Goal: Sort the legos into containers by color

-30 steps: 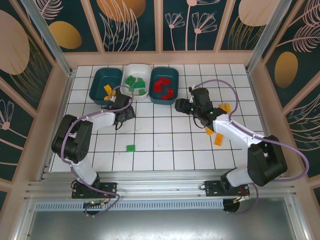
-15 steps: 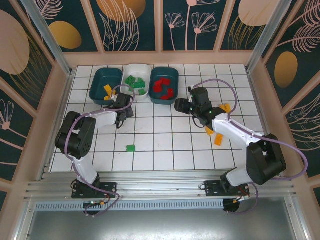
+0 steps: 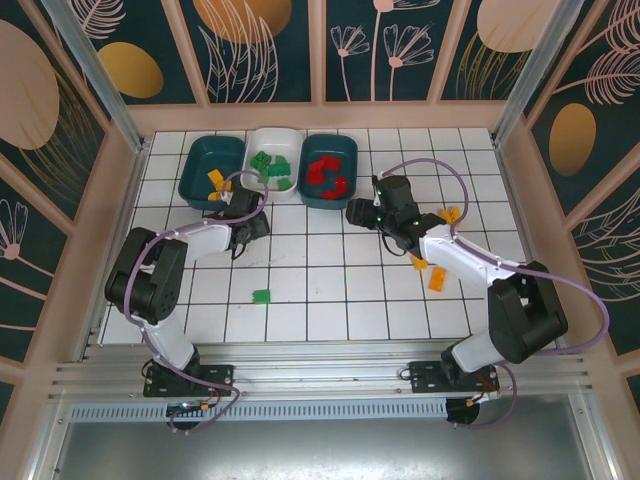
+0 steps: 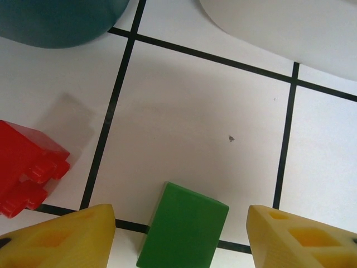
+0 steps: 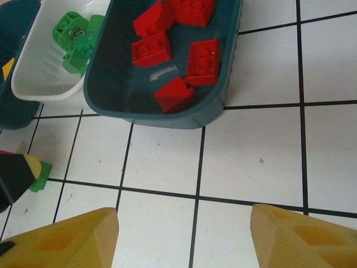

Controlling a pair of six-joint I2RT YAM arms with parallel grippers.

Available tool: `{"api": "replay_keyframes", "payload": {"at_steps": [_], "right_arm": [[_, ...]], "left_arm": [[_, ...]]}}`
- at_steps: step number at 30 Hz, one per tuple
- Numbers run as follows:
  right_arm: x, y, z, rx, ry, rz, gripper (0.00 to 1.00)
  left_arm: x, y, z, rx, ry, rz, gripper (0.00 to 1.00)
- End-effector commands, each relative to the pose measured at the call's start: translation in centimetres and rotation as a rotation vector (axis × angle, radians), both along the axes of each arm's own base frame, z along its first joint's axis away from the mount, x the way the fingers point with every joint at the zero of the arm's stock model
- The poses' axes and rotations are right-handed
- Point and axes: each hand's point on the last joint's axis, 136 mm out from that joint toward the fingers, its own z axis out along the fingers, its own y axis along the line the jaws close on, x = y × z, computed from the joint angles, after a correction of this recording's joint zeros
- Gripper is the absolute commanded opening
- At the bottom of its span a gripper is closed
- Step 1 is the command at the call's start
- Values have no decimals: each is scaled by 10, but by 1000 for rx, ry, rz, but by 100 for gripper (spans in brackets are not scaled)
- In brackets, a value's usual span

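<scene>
— Where's the green brick [image 4: 184, 223]?
— On the tabletop [image 4: 195, 111] near the white tub [image 4: 279, 22], between the open fingers [image 4: 61, 240] of my left pincer [image 4: 184, 239]. The red brick [image 4: 28, 167] sits close; closing skewed could nudge it. My right pincer [image 5: 184, 234] hangs open, empty.

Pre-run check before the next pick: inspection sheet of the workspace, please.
Surface: white tiled table, no spills seen.
Job's things: yellow bricks in left tub, green bricks in white tub, red bricks in right tub. On the table: green brick near the front, second green brick and red brick by left end effector, four loose yellow bricks at right.
Clutter: nothing seen.
End effectors: left open, astride the second green brick; right end effector open, empty.
Cables: purple cables looped along both arms.
Surroundings: patterned walls, metal frame.
</scene>
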Motion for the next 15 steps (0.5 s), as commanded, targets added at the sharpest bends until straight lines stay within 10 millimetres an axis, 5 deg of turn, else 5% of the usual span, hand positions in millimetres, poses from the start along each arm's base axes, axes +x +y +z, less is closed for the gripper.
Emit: {"api": "replay_keyframes", "payload": {"at_steps": [1, 15], "right_arm": [[4, 5, 9, 11, -17, -2, 64], [6, 6, 7, 12, -15, -9, 64]], "left_arm": [[-3, 2, -16, 30, 47, -21, 62], [2, -15, -28, -17, 38, -108, 50]]}}
